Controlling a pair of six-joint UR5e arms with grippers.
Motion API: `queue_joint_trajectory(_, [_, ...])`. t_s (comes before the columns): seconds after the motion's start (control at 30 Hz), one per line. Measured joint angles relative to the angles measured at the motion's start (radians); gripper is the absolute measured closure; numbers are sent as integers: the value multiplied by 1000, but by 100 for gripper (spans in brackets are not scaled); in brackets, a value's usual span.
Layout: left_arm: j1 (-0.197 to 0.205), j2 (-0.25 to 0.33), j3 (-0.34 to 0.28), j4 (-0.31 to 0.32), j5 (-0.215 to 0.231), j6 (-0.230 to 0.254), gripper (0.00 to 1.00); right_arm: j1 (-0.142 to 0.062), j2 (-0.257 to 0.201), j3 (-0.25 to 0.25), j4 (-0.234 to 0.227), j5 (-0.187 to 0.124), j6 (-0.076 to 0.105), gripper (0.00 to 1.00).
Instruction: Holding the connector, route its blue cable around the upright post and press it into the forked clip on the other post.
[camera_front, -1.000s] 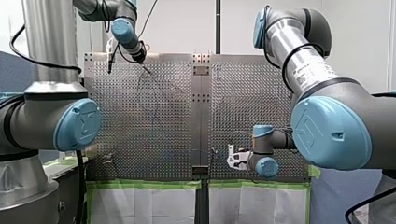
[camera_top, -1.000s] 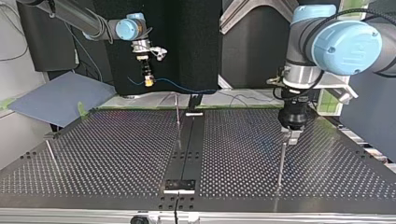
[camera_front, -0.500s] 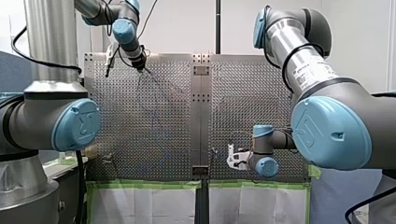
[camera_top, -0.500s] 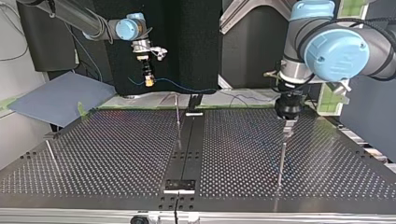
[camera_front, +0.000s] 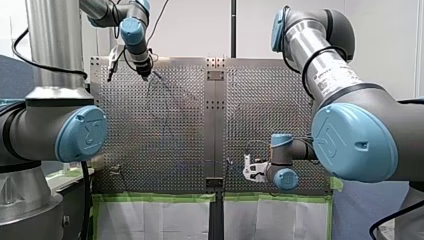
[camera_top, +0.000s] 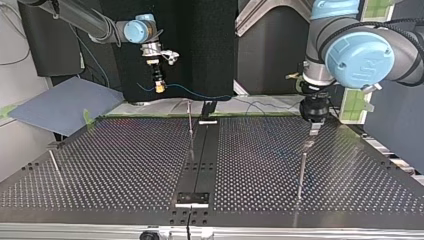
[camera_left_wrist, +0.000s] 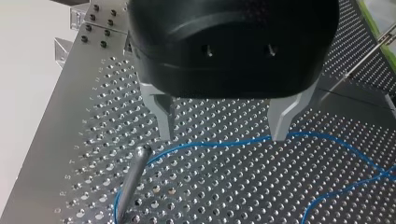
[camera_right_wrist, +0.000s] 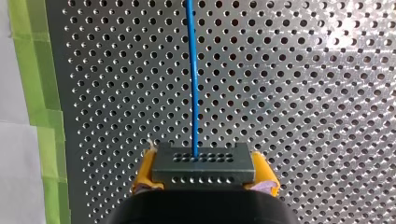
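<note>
**Routing stage; cable not yet clipped.** My right gripper (camera_right_wrist: 204, 176) has its yellow pads (camera_right_wrist: 144, 175) closed on the dark grey, rectangular, perforated connector (camera_right_wrist: 204, 161). It holds the connector clear above the perforated metal counter (camera_right_wrist: 303, 93), at the far left of the top view. The thin blue cable (camera_right_wrist: 192, 70) leaves the connector's face and runs straight ahead of this gripper. In the top view it sags rightward along the counter's far edge toward the middle.

My left gripper (camera_left_wrist: 223, 133), black with bare metal fingers (camera_left_wrist: 164, 121), stands open and empty, low over the counter at the top view's right. A slack run of the cable lies on the counter below the gap between its fingers, untouched. This run bends close by the foot of a slim upright metal post (camera_left_wrist: 133, 175) just beside one finger. Whether the cable passes fully round that post cannot be told.

No forked clip can be made out. The top view shows a further slim post (camera_top: 190, 120) near the middle and another (camera_top: 54, 164) at the near left, either of which may bear it.

**Judged step:** the left gripper is placed to take up the slack beside the post. The next move would call for three things:
- lowering until the cable sits between the fingers;
- closing on the cable without snagging the post;
- drawing the cable taut round the post, with the connector held firm in the right gripper.
</note>
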Motion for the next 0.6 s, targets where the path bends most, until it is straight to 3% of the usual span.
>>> queue_joint_trajectory(0.6, [-1, 4, 0, -1, -13, -11, 2, 0, 0, 0, 1, 0, 0, 100])
